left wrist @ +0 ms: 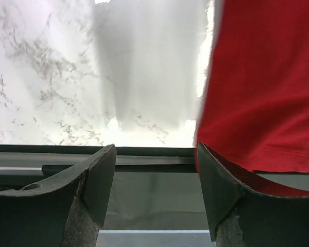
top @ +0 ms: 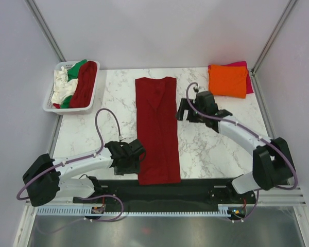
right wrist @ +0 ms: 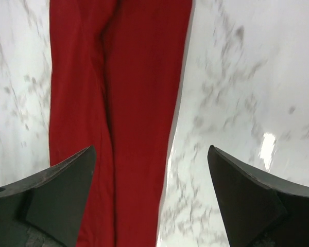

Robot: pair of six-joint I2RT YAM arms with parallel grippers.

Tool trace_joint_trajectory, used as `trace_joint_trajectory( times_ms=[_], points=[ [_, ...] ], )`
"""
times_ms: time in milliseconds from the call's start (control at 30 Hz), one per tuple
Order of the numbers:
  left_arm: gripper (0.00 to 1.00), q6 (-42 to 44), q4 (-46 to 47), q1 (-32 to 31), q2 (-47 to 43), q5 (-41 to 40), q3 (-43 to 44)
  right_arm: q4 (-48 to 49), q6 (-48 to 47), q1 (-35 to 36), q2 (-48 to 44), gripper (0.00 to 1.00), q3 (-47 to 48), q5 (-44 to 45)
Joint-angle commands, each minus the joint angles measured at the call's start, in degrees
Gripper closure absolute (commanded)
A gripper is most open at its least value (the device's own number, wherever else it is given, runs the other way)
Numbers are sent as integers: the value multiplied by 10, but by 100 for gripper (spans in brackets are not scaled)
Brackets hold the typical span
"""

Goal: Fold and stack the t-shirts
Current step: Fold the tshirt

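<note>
Both gape empty, left claw and right claw flanking the narrow-folded dark red t-shirt.

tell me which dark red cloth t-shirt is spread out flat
The dark red cloth t-shirt laid lengthwise on the marble table; the second red t-shirt lies crumpled in the white plastic basket.

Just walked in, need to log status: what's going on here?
Two robot arms are mid-fold. A dark red t-shirt lies as a long strip mid-table; the left claw is open at its near left edge, the right claw open by its far right side, neither gripping. An orange t-shirt sits on a pink t-shirt, far right; more wait in the basket.
</note>
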Motion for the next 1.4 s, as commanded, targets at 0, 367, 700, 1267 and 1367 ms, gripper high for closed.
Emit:
trace_joint_trajectory(
  times_ms=[0, 367, 700, 1267, 1367],
  points=[
    [28, -30, 18, 0, -11, -23, -24, 27, 9, 45, -72, 2, -91, -16],
    [28, -24, 241, -1, -159, 25, -102, 41, 150, 188, -222, 4, -336, -4],
    [27, -30, 318, -1, -158, 52, -167, -14, 282, 362, -233, 22, -353, 88],
    [39, -44, 382, -1, -109, 103, -208, -51, 344, 437, -218, 54, -357, 152],
    [49, -52, 389, -1, -109, 118, -221, -37, 345, 438, -216, 67, -362, 152]
  ],
)
